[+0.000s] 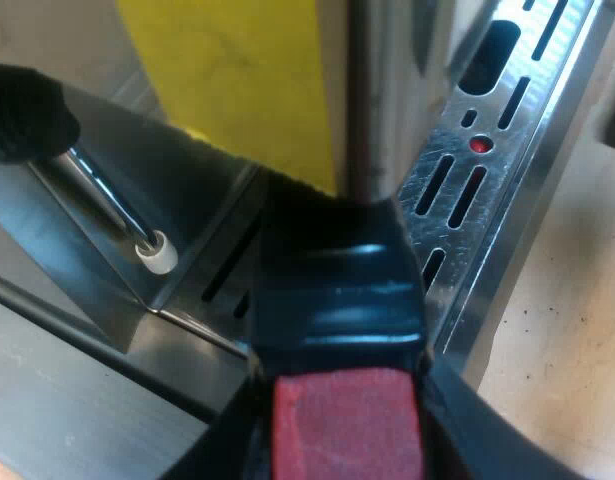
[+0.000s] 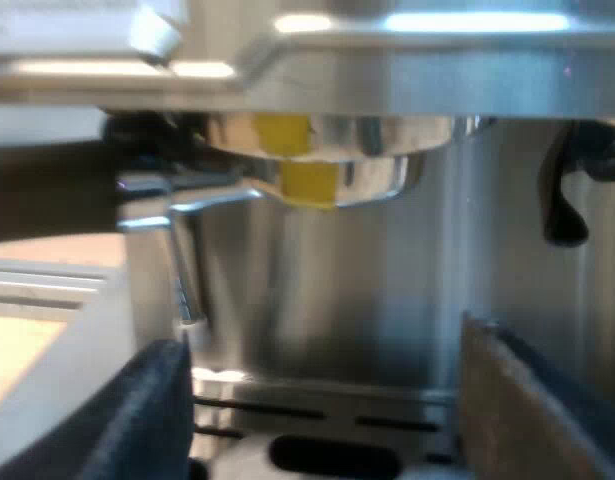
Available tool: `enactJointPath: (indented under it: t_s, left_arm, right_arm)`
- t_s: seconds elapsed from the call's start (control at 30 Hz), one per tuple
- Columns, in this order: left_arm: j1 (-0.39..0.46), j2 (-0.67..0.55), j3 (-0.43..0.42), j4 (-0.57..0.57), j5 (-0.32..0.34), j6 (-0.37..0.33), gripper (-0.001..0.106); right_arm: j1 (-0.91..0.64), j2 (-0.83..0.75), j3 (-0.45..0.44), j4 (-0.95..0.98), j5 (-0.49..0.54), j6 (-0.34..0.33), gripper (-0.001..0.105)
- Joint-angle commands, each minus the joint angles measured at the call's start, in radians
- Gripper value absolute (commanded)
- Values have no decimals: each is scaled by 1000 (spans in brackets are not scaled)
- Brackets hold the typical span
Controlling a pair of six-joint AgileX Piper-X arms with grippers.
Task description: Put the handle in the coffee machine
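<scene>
left gripper (image 1: 347, 425) is clamped on the metal holder (image 1: 337, 290), one black finger on each side of the handle's red end (image 1: 347, 420). from that red block the dark, glossy handle (image 1: 332, 300) runs straight away from the claw towards the espresso machine (image 2: 407, 80). its long axis lies above the slotted drip tray (image 1: 507, 150), with the red end pointing back at the wrist and the far end meeting bright metal. beyond that joint stands a yellow patch (image 1: 227, 80); any wording on it cannot be made out. beside the handle, the steam wand (image 1: 107, 200) slants down to a white tip (image 1: 159, 252), and a small red dot (image 1: 479, 145) is set among the tray's slots. right gripper (image 2: 322, 345) hangs spread wide with nothing between its fingers (image 2: 147, 410), facing the machine's front above the drip tray (image 2: 387, 415). past it, the holder's round metal head (image 2: 357, 175) sits up against the underside of the machine's overhang, carrying the same yellow patch (image 2: 307, 180). whether it is locked in cannot be told. the steam wand (image 2: 182, 260) hangs just beside that head.
</scene>
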Motion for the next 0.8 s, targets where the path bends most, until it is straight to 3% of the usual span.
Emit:
enactJointPath:
  t_s: [0.03, 0.1, 0.17, 0.2, 0.47, 0.6, 0.67, 0.8]
  left_arm:
    - [4, -45, -27, -19, 132, 16, 0]
    - [10, -45, -27, -19, 130, 19, 0]
    - [10, -48, -27, -19, 138, 19, 0]
    - [10, -47, -27, -17, 139, 19, 0]
    - [10, -47, -27, 4, 160, 19, 0]
    - [10, -47, -27, 4, 160, 19, 0]
    - [10, -47, -27, 4, 160, 19, 0]
    - [10, -47, -27, 4, 160, 19, 0]
  right_arm:
    - [-25, -1, -2, 19, -22, -14, 53]
    - [-29, 3, -2, 22, -24, -16, 48]
    - [-59, 13, -2, 35, -38, -61, 38]
    - [-70, 19, 4, 42, -84, -66, 36]
    - [-156, 27, 68, 3, -288, -41, 33]
    - [-157, 30, 68, 0, -296, -44, 32]
    - [-191, 102, 66, -181, -311, -71, 26]
    - [-190, 165, 54, -310, -307, -123, 26]
